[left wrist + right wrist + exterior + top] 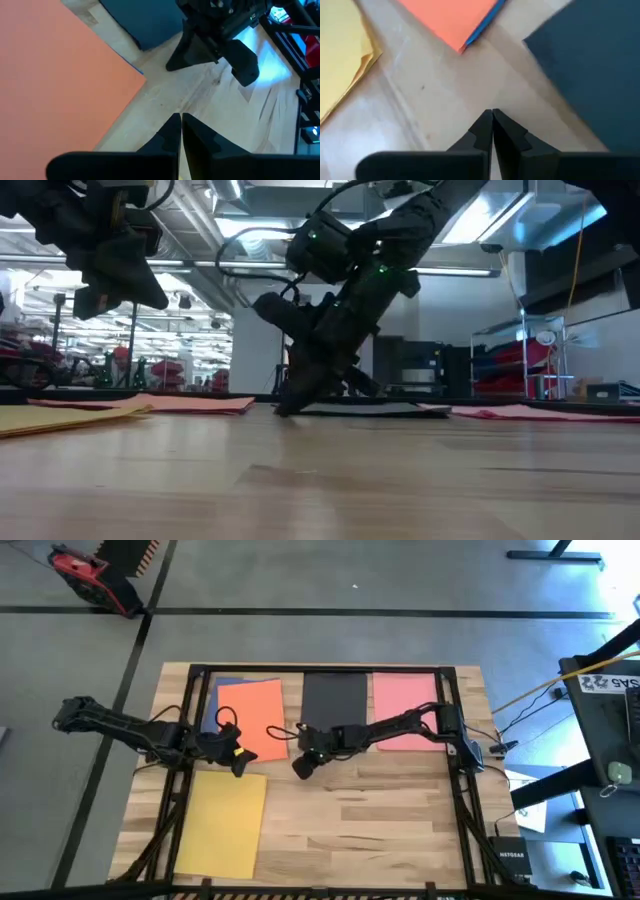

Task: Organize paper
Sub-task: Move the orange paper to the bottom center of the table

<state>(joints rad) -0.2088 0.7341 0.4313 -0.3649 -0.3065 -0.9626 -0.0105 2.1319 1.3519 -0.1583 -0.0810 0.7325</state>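
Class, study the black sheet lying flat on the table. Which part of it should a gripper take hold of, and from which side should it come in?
Probably the near-left corner of the black sheet, approached from the bare wood in front of it. The sheet lies flat with nothing on it, and that corner borders open table, so a fingertip could likely slide under and lift it. The right gripper, fingers shut, already sits just off that corner.

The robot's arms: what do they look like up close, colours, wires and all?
Both arms are dark, nearly black, built of jointed segments with thin black cables looping along them. The left gripper and the right gripper each end in two flat, tapering black fingers. Small green lights glow on the right arm in the low view.
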